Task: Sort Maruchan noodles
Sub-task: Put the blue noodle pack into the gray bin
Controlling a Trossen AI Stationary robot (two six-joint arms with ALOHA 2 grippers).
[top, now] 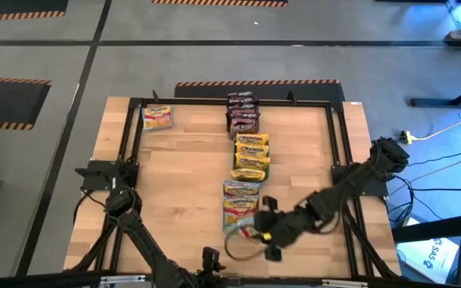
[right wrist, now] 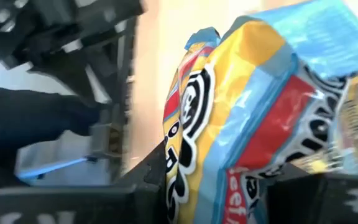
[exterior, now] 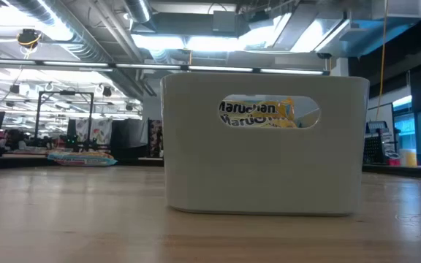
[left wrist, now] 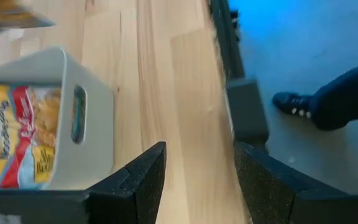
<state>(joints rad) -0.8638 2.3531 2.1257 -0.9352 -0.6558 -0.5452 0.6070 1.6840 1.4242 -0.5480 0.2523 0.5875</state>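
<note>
A column of Maruchan noodle packets runs down the table's middle in the high view: dark red-brown ones (top: 242, 112) farthest, yellow ones (top: 251, 156) in the middle, pale ones (top: 241, 204) nearest. One more packet (top: 157, 118) lies alone at the far left. My right gripper (top: 266, 233) is at the near end of the column, shut on a yellow, blue and red packet (right wrist: 241, 106). My left gripper (left wrist: 197, 180) is open above bare wood by the near edge, beside a pale tray (left wrist: 86, 143) with a packet (left wrist: 17, 137) in it. My right gripper pinches the yellow, blue and red packet between its two fingers (right wrist: 148, 180), which close on one end of it (right wrist: 229, 180). The crinkled packet stands out past the fingers, filling the right wrist view. Whether it rests on the table, I cannot tell.
A black metal frame (top: 336, 136) borders the tabletop. In the low view a pale tray (exterior: 262, 161) stands on the wood close to the camera, a Maruchan packet (exterior: 258, 113) showing through its handle slot. A person's leg and shoe (left wrist: 328, 99) are on the floor beyond the table edge.
</note>
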